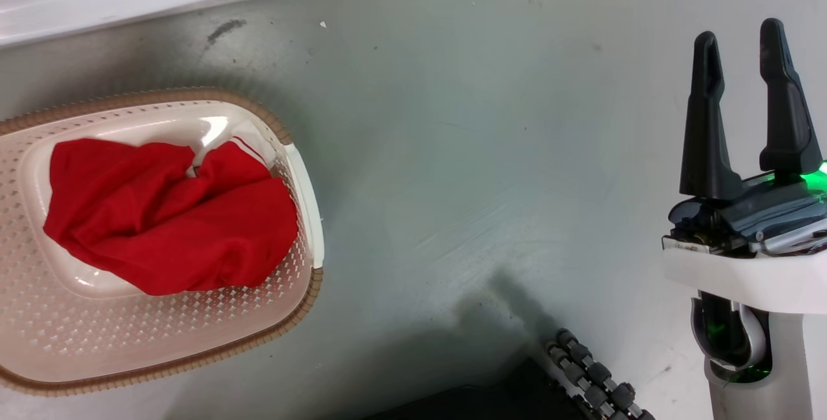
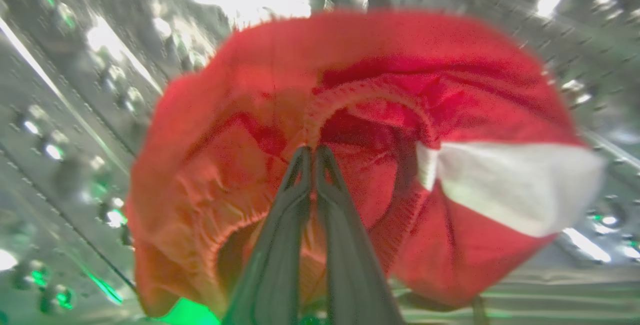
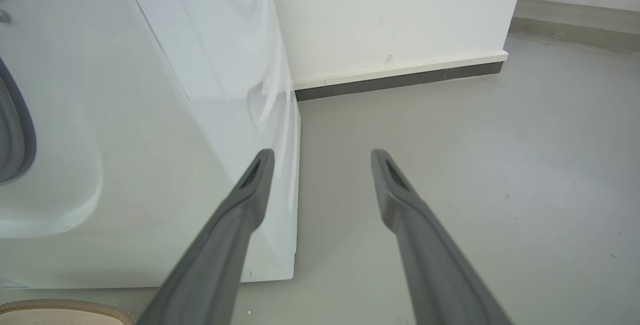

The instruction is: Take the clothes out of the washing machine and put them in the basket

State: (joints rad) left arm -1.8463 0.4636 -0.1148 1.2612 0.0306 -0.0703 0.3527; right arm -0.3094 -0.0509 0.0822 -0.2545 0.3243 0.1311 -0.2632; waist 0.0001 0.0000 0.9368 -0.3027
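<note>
Here, red garment, pinched by left tool

Basket w/ crumpled red garment

The head view looks steeply down on the floor and basket. The left wrist view sits close inside the drum, against a red garment. The right wrist view looks low across that floor beside the washing machine, sharing the basket's rim with the head view
</note>
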